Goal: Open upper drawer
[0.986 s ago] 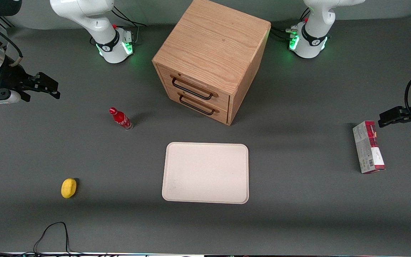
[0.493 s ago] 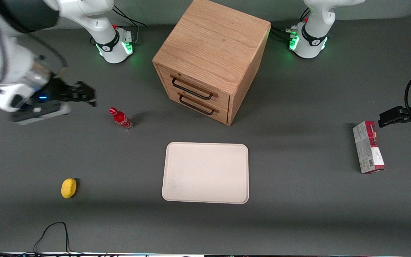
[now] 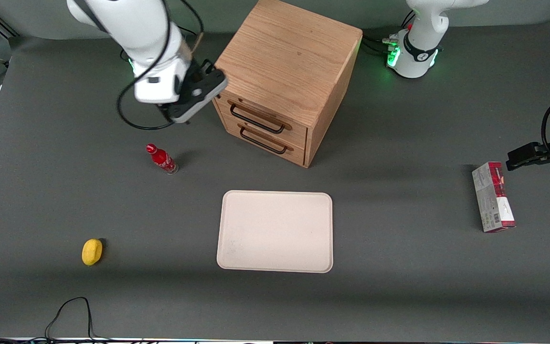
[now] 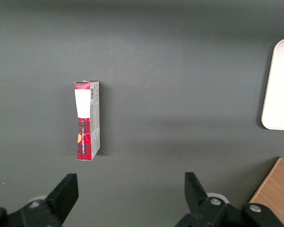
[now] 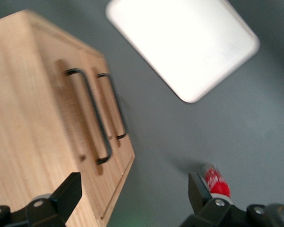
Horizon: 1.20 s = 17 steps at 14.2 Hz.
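Observation:
The wooden cabinet (image 3: pixel 287 62) stands at the middle of the table, farther from the front camera than the tray. The upper drawer (image 3: pixel 275 119) is shut, with its black bar handle (image 3: pixel 256 121) above the lower drawer (image 3: pixel 280 142). My right gripper (image 3: pixel 177 117) hovers beside the cabinet's corner on the working arm's side, well above the drawers and touching nothing. In the right wrist view the gripper (image 5: pixel 132 196) is open and empty. The upper drawer's handle (image 5: pixel 92 118) and the lower drawer's handle (image 5: pixel 116 106) lie ahead of it.
A red bottle (image 3: pixel 162 159) stands near the gripper, nearer to the front camera, and shows in the right wrist view (image 5: pixel 214 179). A white tray (image 3: pixel 275 231) lies in front of the cabinet. A yellow lemon (image 3: pixel 91 252) and a red-and-white box (image 3: pixel 492 197) lie toward the table's two ends.
My right arm has swung in from the working arm's end of the table to the cabinet's corner. The drawers, bottle and tray have not moved.

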Motion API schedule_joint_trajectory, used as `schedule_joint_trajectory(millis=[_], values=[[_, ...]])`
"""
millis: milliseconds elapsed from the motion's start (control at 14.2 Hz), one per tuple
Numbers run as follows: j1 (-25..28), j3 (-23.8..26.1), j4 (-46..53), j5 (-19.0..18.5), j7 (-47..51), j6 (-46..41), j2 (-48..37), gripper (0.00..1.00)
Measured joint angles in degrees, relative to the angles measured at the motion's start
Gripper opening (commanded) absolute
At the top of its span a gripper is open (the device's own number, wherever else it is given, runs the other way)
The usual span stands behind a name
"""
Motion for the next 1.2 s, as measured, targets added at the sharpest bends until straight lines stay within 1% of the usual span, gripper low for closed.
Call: schedule_joint_trajectory(millis=[141, 282, 563, 845, 1197], values=[[0.0, 1.9, 0.6, 1.7, -3.6, 0.0, 2.9, 1.0], [0.0, 2.2, 0.6, 3.5, -6.7, 0.2, 6.6, 1.0], [0.2, 3.2, 0.4, 3.8, -9.2, 3.6, 13.9, 1.0], [0.8, 3.6, -3.1, 3.8, -9.3, 8.9, 15.1, 1.0], [0.6, 3.5, -5.4, 3.8, -13.7, 10.9, 15.1, 1.0]])
